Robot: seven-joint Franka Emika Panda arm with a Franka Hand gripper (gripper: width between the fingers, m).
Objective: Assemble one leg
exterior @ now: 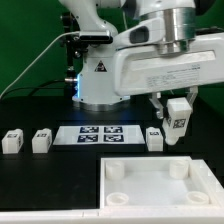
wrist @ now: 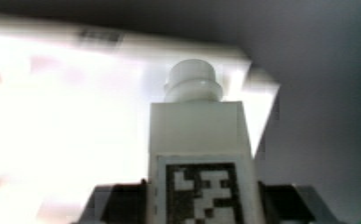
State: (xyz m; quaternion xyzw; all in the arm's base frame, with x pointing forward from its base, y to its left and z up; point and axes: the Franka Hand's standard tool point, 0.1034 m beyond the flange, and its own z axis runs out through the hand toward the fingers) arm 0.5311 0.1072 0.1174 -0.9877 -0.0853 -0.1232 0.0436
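Observation:
My gripper (exterior: 178, 113) is shut on a leg (exterior: 178, 120), a small white block with a black-and-white tag, and holds it in the air above the far right corner of the large white square board (exterior: 160, 195). In the wrist view the held leg (wrist: 203, 130) stands between my dark fingers (wrist: 120, 200), its rounded peg pointing away toward the blurred white board (wrist: 70, 100). Three more legs stand on the table: two (exterior: 12, 141) (exterior: 41, 141) at the exterior view's left and one (exterior: 154, 138) right of the marker board.
The marker board (exterior: 98, 135) lies on the black table behind the square board. The arm's white base (exterior: 100, 75) stands behind it. A white strip (exterior: 40, 218) runs along the front edge at the exterior view's left.

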